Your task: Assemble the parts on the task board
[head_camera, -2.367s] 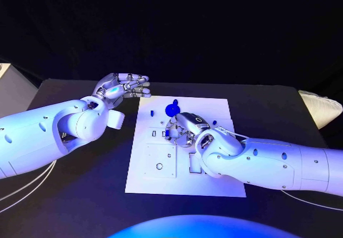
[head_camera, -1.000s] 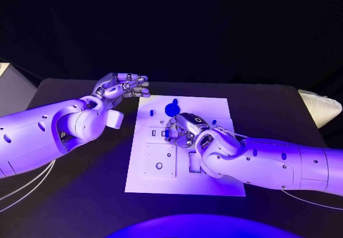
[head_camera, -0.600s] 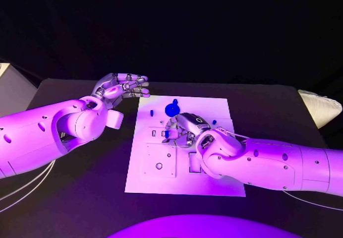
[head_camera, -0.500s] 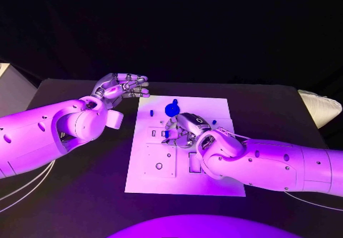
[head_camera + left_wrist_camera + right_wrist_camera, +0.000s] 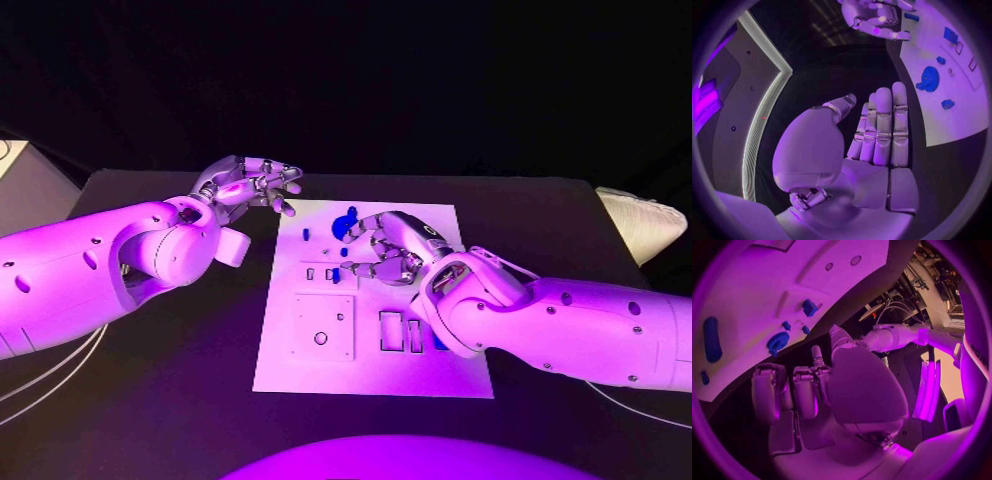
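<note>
Right hand [image 5: 387, 250] over the far half of the task board [image 5: 433, 375], fingers loosely curled and apart, nothing between them in the head view; in the right wrist view, fingers [image 5: 804, 390] bent down side by side, thumb raised, palm bare. Just beside the fingertips on the board, a small blue part [image 5: 332, 274] by a slot, and farther toward the far edge a blue round part [image 5: 346, 222] with a toothed rim, near the fingers but apart from them. Another tiny blue part [image 5: 306, 234] close to the board's far left corner.

Left hand [image 5: 254, 182] off the board, above the dark surface [image 5: 159, 400] just past the board's far left corner, fingers curled inward, holding nothing; in the left wrist view, fingers [image 5: 882, 125] straight and pressed together, thumb alongside, palm bare.

Near half of the board: a raised square plate [image 5: 323, 326] with a small hole, two upright rectangular slots [image 5: 391, 331] beside it, right forearm across the board's right edge. Board's near edge and near left corner uncovered. Wide dark surface around the board on the left side and toward the near edge.
</note>
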`<state>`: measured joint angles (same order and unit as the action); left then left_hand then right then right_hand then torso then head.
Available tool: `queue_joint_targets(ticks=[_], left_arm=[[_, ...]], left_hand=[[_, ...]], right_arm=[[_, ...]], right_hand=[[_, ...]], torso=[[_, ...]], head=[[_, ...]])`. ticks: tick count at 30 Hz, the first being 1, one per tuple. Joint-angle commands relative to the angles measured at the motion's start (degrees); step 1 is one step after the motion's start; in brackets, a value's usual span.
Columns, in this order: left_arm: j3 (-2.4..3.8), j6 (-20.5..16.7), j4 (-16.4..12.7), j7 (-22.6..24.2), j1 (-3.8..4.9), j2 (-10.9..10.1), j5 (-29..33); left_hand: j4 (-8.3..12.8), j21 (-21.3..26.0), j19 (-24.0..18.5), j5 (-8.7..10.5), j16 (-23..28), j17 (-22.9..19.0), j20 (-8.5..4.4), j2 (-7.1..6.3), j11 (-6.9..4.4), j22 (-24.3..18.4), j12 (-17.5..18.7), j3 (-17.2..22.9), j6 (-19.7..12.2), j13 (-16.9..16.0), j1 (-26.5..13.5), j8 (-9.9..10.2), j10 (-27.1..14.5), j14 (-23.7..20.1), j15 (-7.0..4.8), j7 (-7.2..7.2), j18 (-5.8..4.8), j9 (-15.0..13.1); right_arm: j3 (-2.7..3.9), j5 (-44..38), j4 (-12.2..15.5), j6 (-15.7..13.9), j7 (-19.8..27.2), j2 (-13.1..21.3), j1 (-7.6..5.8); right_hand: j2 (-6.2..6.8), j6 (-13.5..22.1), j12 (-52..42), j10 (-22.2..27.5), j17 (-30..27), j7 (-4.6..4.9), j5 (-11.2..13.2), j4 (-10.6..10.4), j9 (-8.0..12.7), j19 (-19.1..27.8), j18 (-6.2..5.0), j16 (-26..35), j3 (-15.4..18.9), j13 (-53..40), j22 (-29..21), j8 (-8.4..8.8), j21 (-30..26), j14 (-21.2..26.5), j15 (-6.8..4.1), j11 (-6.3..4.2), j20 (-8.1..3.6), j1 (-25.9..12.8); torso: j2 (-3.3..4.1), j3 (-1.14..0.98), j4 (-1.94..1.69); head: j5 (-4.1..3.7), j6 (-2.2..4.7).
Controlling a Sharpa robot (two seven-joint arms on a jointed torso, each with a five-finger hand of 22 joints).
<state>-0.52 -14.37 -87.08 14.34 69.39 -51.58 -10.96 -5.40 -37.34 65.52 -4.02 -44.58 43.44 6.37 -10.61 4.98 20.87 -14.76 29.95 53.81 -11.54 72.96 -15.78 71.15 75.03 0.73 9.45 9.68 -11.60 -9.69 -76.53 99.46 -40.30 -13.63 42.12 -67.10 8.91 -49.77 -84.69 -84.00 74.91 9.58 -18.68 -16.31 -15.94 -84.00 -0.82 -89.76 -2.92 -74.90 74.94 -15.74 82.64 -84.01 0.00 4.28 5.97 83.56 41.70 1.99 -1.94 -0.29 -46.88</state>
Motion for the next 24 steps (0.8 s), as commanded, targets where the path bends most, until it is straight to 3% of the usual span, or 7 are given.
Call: queue_joint_targets(ticks=[1, 4, 5, 7, 17, 22, 24], left_arm=[[0.06, 1.6, -0.3, -11.5, 0.13, 0.0, -11.2], [0.08, 4.5, -0.4, -17.3, 0.32, -0.1, -15.5], [0.09, 6.1, -0.5, -19.8, 0.47, 0.0, -17.2], [0.10, 9.3, -0.5, -24.1, 0.94, 0.1, -20.4], [0.08, 20.8, -0.8, -39.1, 2.58, 2.8, -34.3], [-0.01, 22.0, 0.1, -41.4, 2.77, 4.9, -38.4], [-0.16, 22.2, 0.6, -41.9, 2.85, 5.8, -39.8]], left_hand=[[-1.1, -9.3, 0.1, 0.13, -21.5, 18.6, -1.10, -0.12, -1.23, 6.3, -8.4, -0.4, -1.1, -6.7, -0.9, -3.9, -1.2, 5.0, -1.15, -0.71, 0.58, -2.0], [-3.2, -21.0, 1.7, 0.13, -30.8, 27.5, -1.57, -0.07, -1.95, 18.9, -19.2, -1.0, -1.5, -14.9, -2.0, -8.1, -2.8, 8.0, -1.77, -1.89, -0.72, -4.8], [-4.3, -23.9, 1.6, -0.04, -32.6, 29.2, -1.68, 0.14, -2.49, 22.0, -23.3, -1.1, -2.1, -18.2, -2.5, -10.0, -4.3, 8.7, -2.07, -2.13, -0.98, -6.3], [-5.9, -26.8, 2.2, 0.13, -34.3, 31.1, -1.81, 0.24, -2.55, 25.5, -27.2, -1.4, -2.6, -21.1, -3.6, -12.0, -4.9, 9.4, -2.03, -2.44, -1.38, -8.0], [-9.8, -32.0, 3.6, 0.19, -37.2, 34.4, -2.22, 0.58, -3.16, 31.8, -33.2, -2.2, -3.4, -26.3, -5.2, -16.6, -5.5, 10.8, -2.52, -3.19, -2.20, -12.3], [-10.8, -32.5, 3.7, 0.20, -37.4, 34.7, -2.25, 0.47, -3.14, 32.4, -33.9, -2.8, -3.8, -27.0, -6.0, -17.2, -5.5, 11.0, -2.52, -3.17, -2.29, -13.1], [-11.1, -34.2, 5.1, 0.17, -38.5, 36.1, -2.29, 0.53, -3.22, 34.9, -37.6, -3.6, -4.0, -31.2, -6.9, -17.7, -3.4, 11.5, -2.58, -3.26, -2.74, -13.8]], right_arm=[[0.09, 13.9, 0.7, 0.4, 9.2, 1.8, -1.04], [0.22, 18.7, 0.5, 0.1, 9.7, 3.3, -2.03], [0.28, 20.5, 0.3, -0.1, 9.8, 3.8, -2.37], [0.42, 24.0, -0.3, -0.2, 10.0, 4.6, -2.93], [0.85, 37.5, -3.6, -0.1, 10.3, 6.2, -5.93], [0.90, 39.7, -5.1, 0.4, 9.5, 6.4, -6.83], [0.91, 40.2, -5.6, 0.5, 9.3, 6.4, -7.06]], right_hand=[[-0.05, 0.2, 0.3, -0.1, 15.0, -0.15, -1.0, 0.0, -0.1, -2.4, -1.03, -0.2, -0.6, -9.1, 10.7, -0.44, -0.4, -6.0, 0.45, 0.39, 0.39, 0.7], [-0.19, -0.2, 0.2, -0.2, 14.9, -0.25, -2.2, -0.1, -0.2, -2.3, -1.08, -0.1, -1.2, -9.2, 10.6, -0.98, -0.6, -5.9, 0.38, 0.30, 0.34, 1.0], [-0.16, -0.2, 0.2, -0.2, 14.8, -0.25, -2.5, -0.1, -0.2, -2.3, -1.10, -0.1, -1.4, -9.2, 10.6, -1.05, -0.7, -5.9, 0.37, 0.29, 0.33, 1.0], [-0.15, -0.1, 0.2, -0.2, 14.8, -0.25, -2.8, -0.1, -0.2, -2.3, -1.11, -0.1, -1.5, -9.2, 10.5, -1.11, -0.7, -5.9, 0.36, 0.29, 0.32, 0.9], [-0.25, 0.2, 0.3, 0.0, 14.7, -0.19, -3.4, -0.3, -0.2, -2.0, -1.23, -0.1, -1.8, -9.0, 10.3, -1.25, -1.3, -5.9, 0.37, 0.33, 0.30, 0.2], [-0.21, 0.4, 0.4, 0.1, 14.7, -0.16, -3.5, -0.3, -0.2, -2.0, -1.26, 0.0, -1.8, -8.9, 10.2, -1.23, -1.4, -5.9, 0.38, 0.35, 0.31, 0.1], [-0.21, 0.4, 0.4, 0.1, 14.7, -0.16, -3.5, -0.3, -0.2, -2.0, -1.26, 0.0, -1.8, -8.9, 10.2, -1.23, -1.4, -5.9, 0.38, 0.35, 0.31, 0.1]], torso=[[-1.34, -0.45, 0.11], [-1.84, -0.60, 0.15], [-2.05, -0.69, 0.18], [-2.32, -0.79, 0.19], [-2.95, -1.10, -0.02], [-2.78, -1.13, -0.08], [-2.72, -1.12, -0.05]], head=[[0.20, -0.19], [0.25, -0.26], [0.33, -0.35], [0.42, -0.46], [0.37, -1.25], [0.41, -1.50], [0.46, -1.56]])
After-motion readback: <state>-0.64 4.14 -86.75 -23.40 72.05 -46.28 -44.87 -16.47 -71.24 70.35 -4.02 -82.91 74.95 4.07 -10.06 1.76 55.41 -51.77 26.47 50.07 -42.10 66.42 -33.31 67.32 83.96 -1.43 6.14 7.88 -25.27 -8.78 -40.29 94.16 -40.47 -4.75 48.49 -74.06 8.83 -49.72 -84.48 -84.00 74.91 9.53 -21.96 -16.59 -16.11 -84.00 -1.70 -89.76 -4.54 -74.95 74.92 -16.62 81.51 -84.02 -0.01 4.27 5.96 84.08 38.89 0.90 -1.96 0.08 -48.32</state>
